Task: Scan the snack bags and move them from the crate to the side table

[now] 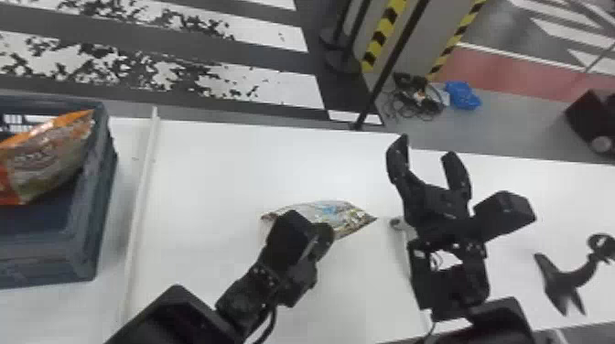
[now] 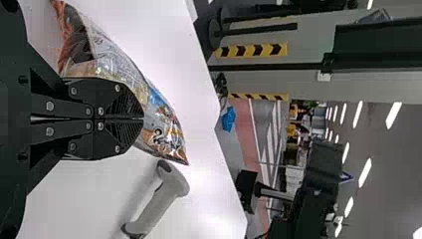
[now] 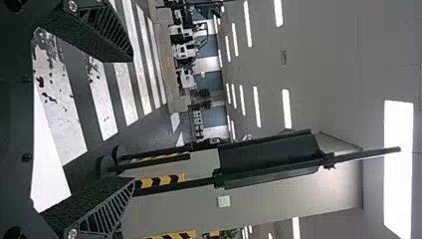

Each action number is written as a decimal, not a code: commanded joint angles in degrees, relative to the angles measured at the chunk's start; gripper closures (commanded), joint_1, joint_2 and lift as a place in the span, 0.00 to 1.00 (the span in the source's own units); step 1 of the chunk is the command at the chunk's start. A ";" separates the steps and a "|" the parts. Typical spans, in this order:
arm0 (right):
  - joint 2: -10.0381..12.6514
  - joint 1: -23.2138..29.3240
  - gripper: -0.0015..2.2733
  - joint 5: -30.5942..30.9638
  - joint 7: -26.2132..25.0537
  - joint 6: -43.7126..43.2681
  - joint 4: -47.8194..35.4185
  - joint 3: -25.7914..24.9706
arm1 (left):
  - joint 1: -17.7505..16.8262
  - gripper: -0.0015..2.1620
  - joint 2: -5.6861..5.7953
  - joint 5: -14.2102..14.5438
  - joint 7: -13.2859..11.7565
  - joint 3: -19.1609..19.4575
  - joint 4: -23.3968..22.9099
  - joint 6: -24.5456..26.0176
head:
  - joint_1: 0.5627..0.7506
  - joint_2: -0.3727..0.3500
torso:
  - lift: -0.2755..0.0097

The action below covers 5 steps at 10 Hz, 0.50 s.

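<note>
Head view: orange-edged bag (image 1: 50,160) (shiny)

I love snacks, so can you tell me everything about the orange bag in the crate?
The orange bag looks like thin, shiny, crinkly plastic, and it's plump. Its top edge is bright orange, with more orange low on the left. The middle is brownish-grey, with some green near the bottom. It leans at a slant inside the dark blue-grey crate, one upper corner close to the right wall. I can't see any tear, but its left end is cut off. Only the crate seems to touch it.
</note>
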 commanded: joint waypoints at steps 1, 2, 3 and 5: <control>-0.16 -0.32 0.03 -0.49 0.00 0.00 0.06 0.06 | -0.52 0.61 -0.31 0.81 0.12 -1.95 1.35 0.12 | 0.70 0.03 | 0.66; -0.60 -0.40 0.03 -0.84 0.00 0.00 0.15 -0.03 | -0.17 0.00 -0.31 0.81 -0.23 -1.51 0.56 2.75 | 0.70 0.03 | 0.66; -0.60 -0.49 0.03 -0.84 0.00 0.00 0.15 -0.03 | 0.71 0.00 -0.31 1.08 -0.32 -0.72 -1.38 4.34 | 0.70 0.03 | 0.66; -0.52 -0.58 0.03 -0.66 0.00 0.00 0.15 1.02 | 5.98 0.02 0.63 4.15 -1.46 2.80 -9.46 7.50 | 0.70 0.03 | 0.66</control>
